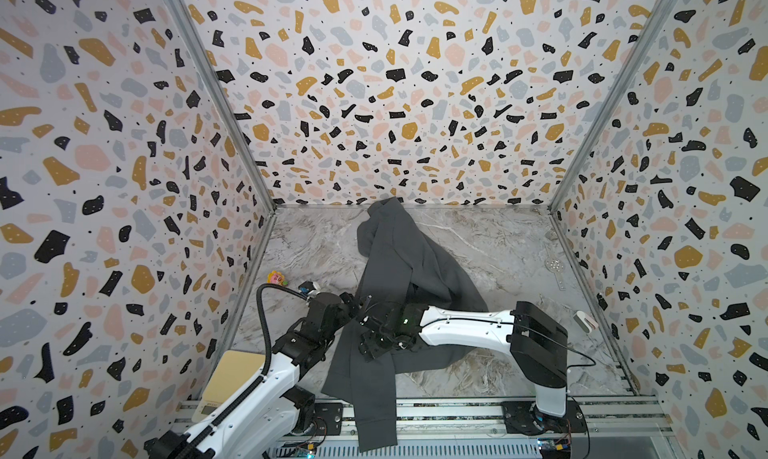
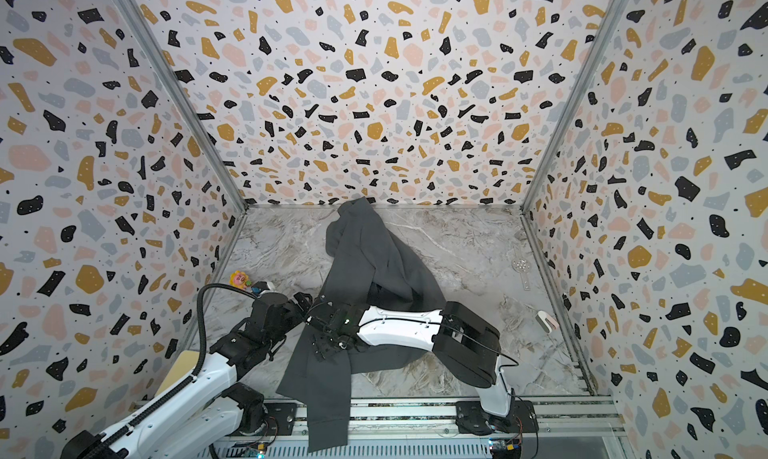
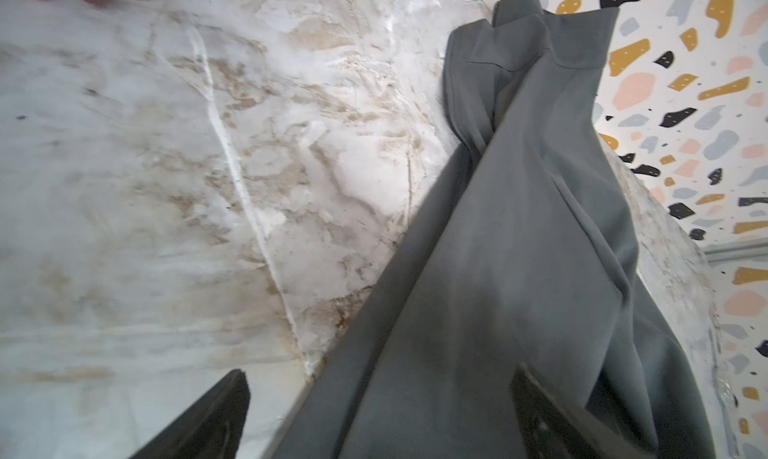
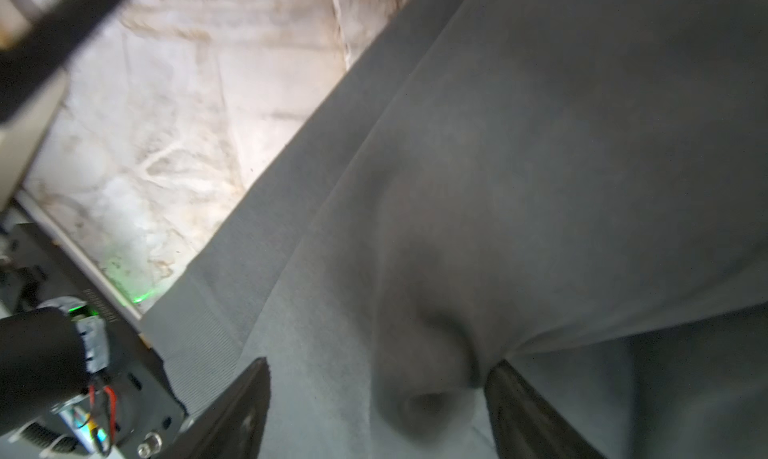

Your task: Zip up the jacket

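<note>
Both wide apart, left claw point(image 3: 380, 371), right claw point(image 4: 378, 363), grey jacket point(image 1: 399, 261), marble table point(image 1: 498, 245), terrazzo walls point(image 1: 374, 82).

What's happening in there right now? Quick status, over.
Left gripper open, right gripper open, both at fabric. Jacket crumpled on table, zipper hidden, one end over the front rail. Toy well clear.

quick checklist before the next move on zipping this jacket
1. jacket laid flat: not ok, bunched and twisted.
2. jacket fully on the table: not ok, one end hangs over the front rail.
3. zipper in sight: not ok, none shows in any view.
4. left gripper open: ok, jaws wide apart.
5. right gripper clear of cloth: not ok, jaws apart but the jacket bulges between them.
6. small toy clear of the jacket: ok.
</note>
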{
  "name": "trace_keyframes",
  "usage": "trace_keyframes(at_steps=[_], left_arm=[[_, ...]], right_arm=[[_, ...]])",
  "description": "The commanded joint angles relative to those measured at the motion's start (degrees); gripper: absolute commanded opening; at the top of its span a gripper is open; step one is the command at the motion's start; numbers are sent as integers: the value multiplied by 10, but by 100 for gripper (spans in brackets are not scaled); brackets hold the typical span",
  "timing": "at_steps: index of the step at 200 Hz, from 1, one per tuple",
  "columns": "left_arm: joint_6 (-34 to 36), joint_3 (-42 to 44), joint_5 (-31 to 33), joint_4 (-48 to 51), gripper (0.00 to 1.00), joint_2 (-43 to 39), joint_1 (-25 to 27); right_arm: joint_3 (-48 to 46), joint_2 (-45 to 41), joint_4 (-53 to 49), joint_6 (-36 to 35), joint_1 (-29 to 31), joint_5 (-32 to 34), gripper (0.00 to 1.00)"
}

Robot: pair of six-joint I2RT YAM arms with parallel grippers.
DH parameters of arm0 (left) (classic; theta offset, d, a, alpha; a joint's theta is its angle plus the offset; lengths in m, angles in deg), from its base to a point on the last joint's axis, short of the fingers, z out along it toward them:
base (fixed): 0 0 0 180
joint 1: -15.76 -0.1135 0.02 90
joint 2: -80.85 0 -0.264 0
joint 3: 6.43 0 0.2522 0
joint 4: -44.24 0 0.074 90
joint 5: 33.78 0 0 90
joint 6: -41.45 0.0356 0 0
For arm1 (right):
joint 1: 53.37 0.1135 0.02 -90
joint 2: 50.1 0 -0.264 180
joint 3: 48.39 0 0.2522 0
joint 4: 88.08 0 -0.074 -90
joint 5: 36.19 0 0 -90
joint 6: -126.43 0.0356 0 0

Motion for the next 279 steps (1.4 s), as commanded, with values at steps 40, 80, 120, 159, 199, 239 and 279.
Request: trace_keyframes(at_steps=[40, 80, 120, 159, 199, 239, 279], left_arm=[[14, 10, -2, 26, 100, -50, -35], [53, -8, 6, 49, 100, -59, -43], [53, -14, -1, 37, 100, -54, -44], [44, -14, -24, 18, 100, -36, -43], [42, -24, -28, 11, 100, -17, -44], [30, -24, -41, -11, 100, 4, -44], [11, -21, -73, -34, 100, 36, -43]], right_arm=[[72, 90, -64, 17, 18, 39, 23], [127, -14, -123, -36, 16, 88, 0], [93, -154, -105, -84, -80, 53, 0], [45, -254, -84, -136, -276, -19, 0], [30, -278, -100, -208, -436, -119, 0], [-27, -277, -100, -271, -576, -219, 3], [-106, -282, -11, -231, -750, -311, 0]])
